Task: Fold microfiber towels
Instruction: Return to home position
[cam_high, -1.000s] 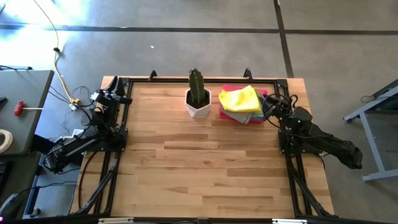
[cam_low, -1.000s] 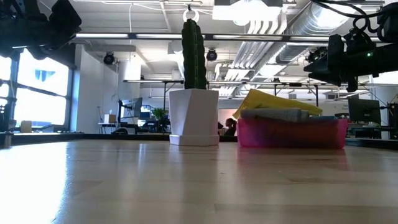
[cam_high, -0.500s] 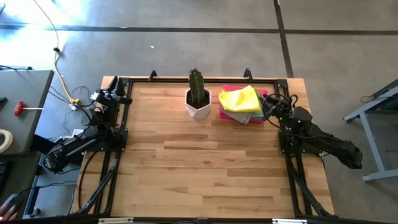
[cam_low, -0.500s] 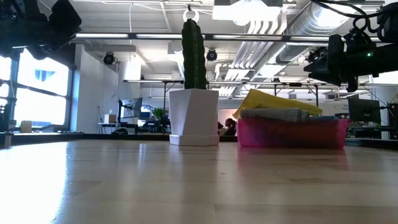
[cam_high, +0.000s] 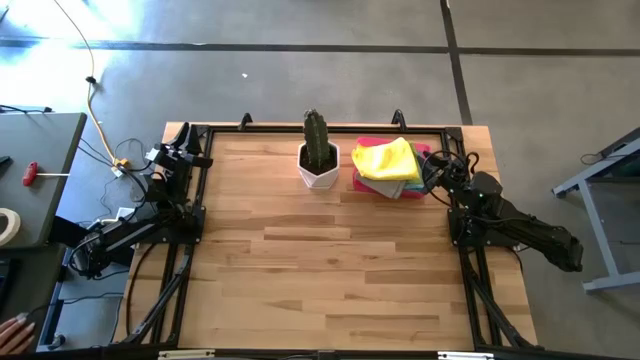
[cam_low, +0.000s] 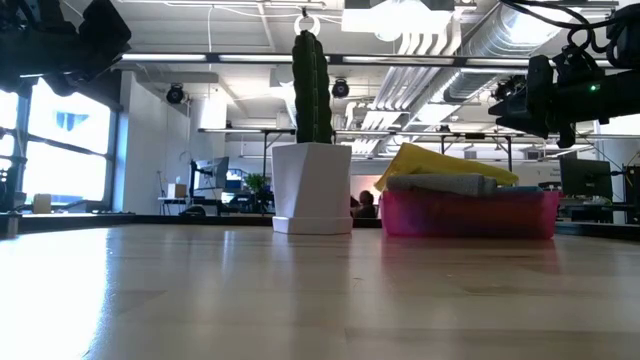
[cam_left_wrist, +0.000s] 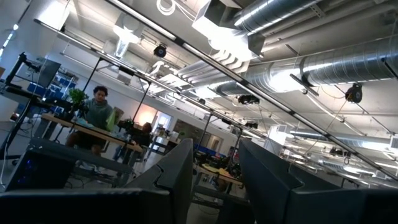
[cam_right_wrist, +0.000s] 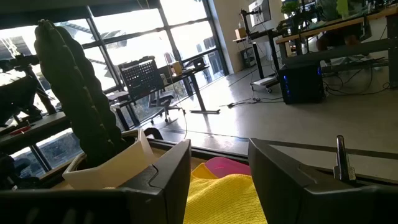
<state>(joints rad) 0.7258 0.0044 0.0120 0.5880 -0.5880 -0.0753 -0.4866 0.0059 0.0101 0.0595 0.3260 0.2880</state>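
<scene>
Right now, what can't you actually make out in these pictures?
Towels under the yellow towel: high view, it covers them; count unclear.
Pink tray's inside: low view, its own wall hides it.
Person at the high view's bottom-left: only a hand shows, cut by the edge.

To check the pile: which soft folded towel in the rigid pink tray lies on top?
The plain yellow microfiber towel; the grey folded towel lies beneath it, inside the pink rectangular tray.

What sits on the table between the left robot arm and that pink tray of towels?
Only a cactus in a white pot, just beside the pink tray; otherwise bare wooden table, as the high view shows.
</scene>
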